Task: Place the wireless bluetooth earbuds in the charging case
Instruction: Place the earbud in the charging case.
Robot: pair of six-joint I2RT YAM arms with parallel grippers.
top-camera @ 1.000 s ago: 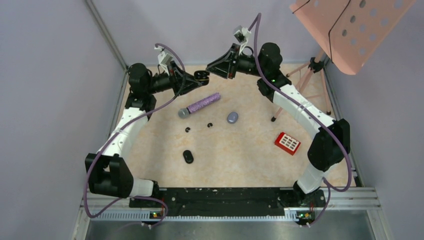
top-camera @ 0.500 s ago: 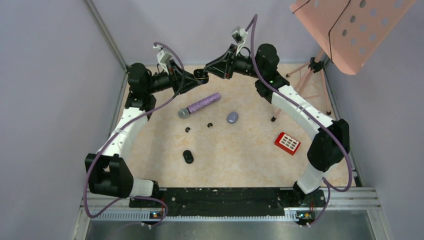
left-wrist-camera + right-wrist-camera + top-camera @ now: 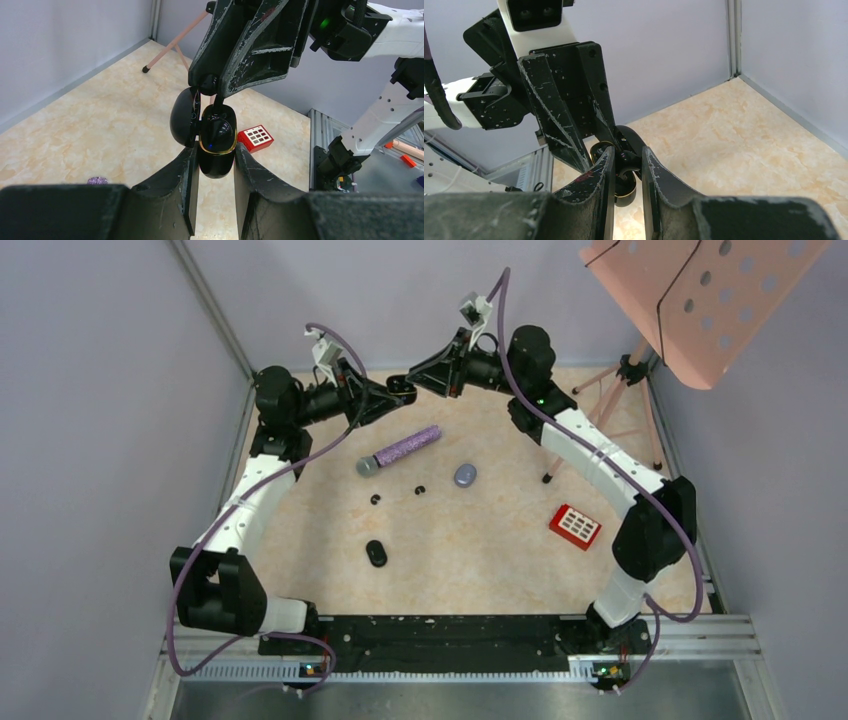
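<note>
My left gripper is shut on an open black charging case with a gold rim, held in the air above the far middle of the table. Its lid hangs open to the left. My right gripper is shut on a small glossy black earbud and holds it right at the case's open mouth. In the left wrist view the right gripper's fingers come down onto the case from above. Two more black earbuds lie on the table.
A purple glitter microphone lies under the grippers. A lilac-grey oval case and a shut black case lie on the table. A red box sits at the right. A pink music stand stands at the back right.
The left gripper has risen slightly, and the right gripper has sunk slightly and moved left with the earbud until it meets the case held in the left gripper.
</note>
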